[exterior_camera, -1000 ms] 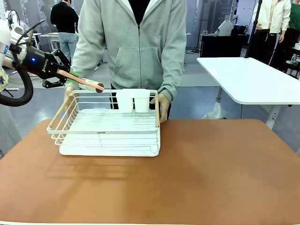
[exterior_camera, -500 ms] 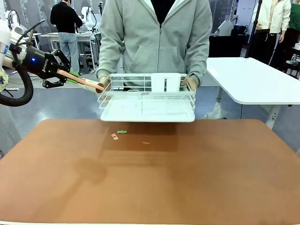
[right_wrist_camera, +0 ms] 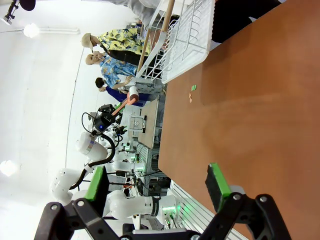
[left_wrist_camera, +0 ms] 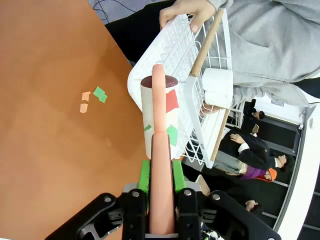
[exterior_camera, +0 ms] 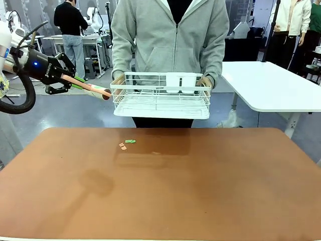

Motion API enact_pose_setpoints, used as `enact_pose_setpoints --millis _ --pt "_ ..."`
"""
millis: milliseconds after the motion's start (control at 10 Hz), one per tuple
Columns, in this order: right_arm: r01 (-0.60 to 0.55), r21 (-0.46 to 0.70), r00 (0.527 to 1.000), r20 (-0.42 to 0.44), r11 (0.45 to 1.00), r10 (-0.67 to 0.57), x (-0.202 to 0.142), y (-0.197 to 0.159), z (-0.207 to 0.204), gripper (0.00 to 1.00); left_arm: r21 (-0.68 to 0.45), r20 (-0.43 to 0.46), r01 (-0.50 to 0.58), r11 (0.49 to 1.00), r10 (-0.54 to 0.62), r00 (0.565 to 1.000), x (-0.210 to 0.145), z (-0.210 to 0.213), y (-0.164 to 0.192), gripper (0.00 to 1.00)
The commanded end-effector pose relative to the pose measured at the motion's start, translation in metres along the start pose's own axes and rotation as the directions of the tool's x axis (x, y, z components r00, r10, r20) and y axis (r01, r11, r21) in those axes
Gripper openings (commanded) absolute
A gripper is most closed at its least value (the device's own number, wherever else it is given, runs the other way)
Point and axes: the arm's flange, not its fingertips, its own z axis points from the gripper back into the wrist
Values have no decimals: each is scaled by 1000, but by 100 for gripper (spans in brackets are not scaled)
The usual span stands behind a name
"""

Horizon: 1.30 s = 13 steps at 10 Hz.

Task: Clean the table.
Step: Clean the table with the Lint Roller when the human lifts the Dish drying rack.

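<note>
The reddish-brown table (exterior_camera: 200, 186) carries a few small green and pink paper scraps (exterior_camera: 126, 143) near its far edge. My left gripper (exterior_camera: 75, 80) hovers past the table's far left corner, shut on the pink handle of a lint roller (exterior_camera: 100, 92). In the left wrist view the gripper (left_wrist_camera: 160, 172) clamps the handle, and the roller's white head (left_wrist_camera: 159, 117) has bits of paper stuck to it, with the scraps (left_wrist_camera: 92, 97) lying to its left. My right gripper (right_wrist_camera: 156, 182) stands open above the table (right_wrist_camera: 250, 125), nothing between its fingers.
A person at the far side holds a white wire rack (exterior_camera: 161, 98) with both hands, in the air just beyond the table's edge; white cups (exterior_camera: 180, 83) stand in it. A white-topped table (exterior_camera: 271, 85) stands at the back right.
The person has lifted the wire rack off the table and drawn it back, uncovering the paper scraps. My left arm and the roller have stayed in place.
</note>
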Motion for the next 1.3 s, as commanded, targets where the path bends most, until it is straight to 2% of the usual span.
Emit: enact_pose_setpoints --millis 0,500,600,700,800,900,1000,1100,1200 --pt "-5 16 1000 6 1000 5 1 3 0 100 -1 5 0 1000 0 1000 -1 0 -1 3" --pt "-5 16 1000 6 1000 5 1 3 0 100 -1 5 0 1000 0 1000 -1 0 -1 3" --pt "-5 16 1000 6 1000 5 1 3 0 100 0 0 0 1000 0 1000 0 0 0 21" --pt "-5 16 1000 6 1000 5 1 3 0 100 -44 17 133 990 -133 991 5 7 -5 21" --pt "-5 16 1000 6 1000 5 1 3 0 100 -32 -18 200 979 -201 980 18 19 -15 21" --pt "-5 16 1000 6 1000 5 1 3 0 100 11 -17 284 959 -284 959 35 26 -26 21" --pt "-5 16 1000 6 1000 5 1 3 0 100 110 -160 417 902 -398 903 54 30 -40 21" --pt "-5 16 1000 6 1000 5 1 3 0 100 178 -321 568 804 -498 806 75 23 -51 21" --pt "-5 16 1000 6 1000 5 1 3 0 100 219 -409 633 742 -520 750 94 12 -60 21"
